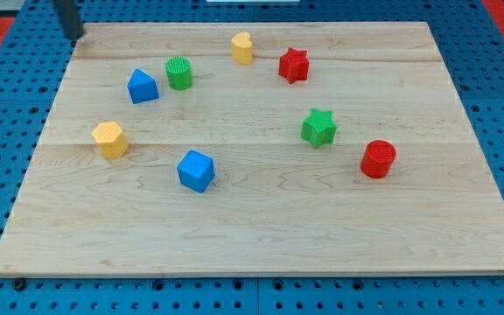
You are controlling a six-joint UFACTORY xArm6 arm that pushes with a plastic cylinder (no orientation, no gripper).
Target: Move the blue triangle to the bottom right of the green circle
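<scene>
The blue triangle (pixel 143 86) lies at the board's upper left, just to the left of the green circle (pixel 178 73) and slightly lower, almost touching it. My tip (pixel 75 37) is at the board's top left corner, above and to the left of the blue triangle, well apart from every block. Only the lower part of the dark rod shows; the rest is cut off by the view's top edge.
A yellow heart (pixel 242 47) and a red star (pixel 294 65) lie at the top middle. A green star (pixel 318 128) and a red circle (pixel 378 158) lie at the right. A yellow hexagon (pixel 110 139) and a blue cube (pixel 196 170) lie below the triangle. The wooden board (pixel 261 236) rests on a blue pegboard.
</scene>
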